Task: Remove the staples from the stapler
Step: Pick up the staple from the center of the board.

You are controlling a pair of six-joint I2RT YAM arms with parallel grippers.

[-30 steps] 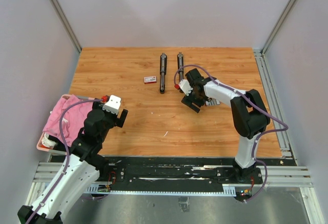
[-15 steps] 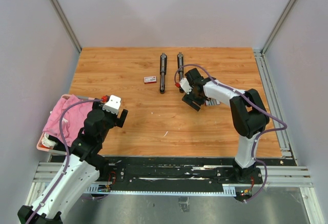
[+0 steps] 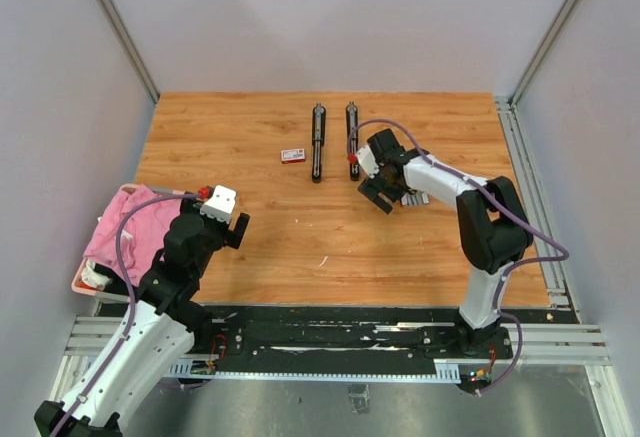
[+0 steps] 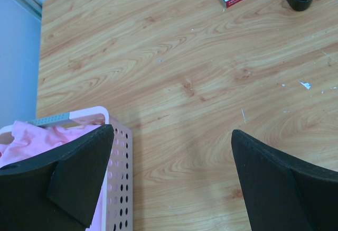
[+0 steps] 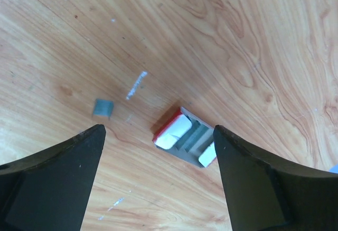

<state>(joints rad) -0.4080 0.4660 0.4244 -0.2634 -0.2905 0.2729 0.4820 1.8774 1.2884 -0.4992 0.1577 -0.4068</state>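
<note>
The wooden surface (image 3: 230,137) carries a pink basket (image 4: 120,162) of cloth at its left edge and, far back, the stapler (image 3: 317,143), seemingly two long black bars lying side by side. The left end effector (image 4: 171,133) hangs spread and empty near the basket. The right end effector (image 5: 158,130), also spread and holding nothing, hovers over an open red-and-white box (image 5: 182,136) with grey strips inside. The staples (image 5: 103,107), a tiny grey block, lie loose on the wood near that box. Unloading looks largely done. The next move likely takes the right end effector away from that block.
</note>
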